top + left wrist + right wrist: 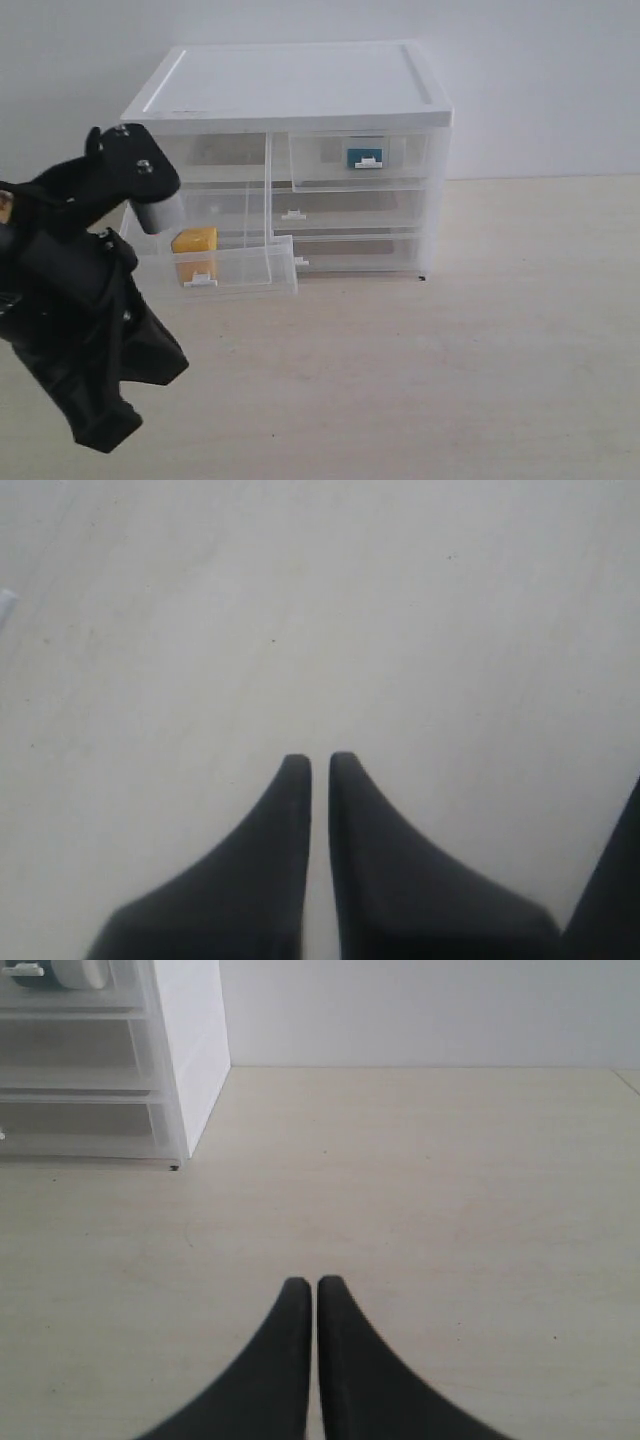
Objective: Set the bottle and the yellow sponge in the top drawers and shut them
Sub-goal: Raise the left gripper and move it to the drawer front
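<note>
By the worktop's far edge, the yellow sponge [195, 241] lies in the pulled-out, sagging left top drawer [245, 268]. The bottle [364, 151] sits in the right top drawer [405, 160]. The left gripper [320, 765] and right gripper [316, 1286] are pinched together, empty. Push the sagging front squarely, lifting it slightly.

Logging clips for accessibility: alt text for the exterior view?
On a white cabinet, the top left drawer hangs pulled out with the yellow sponge inside; the bottle shows through the top right drawer. The black left arm fills the foreground.
</note>
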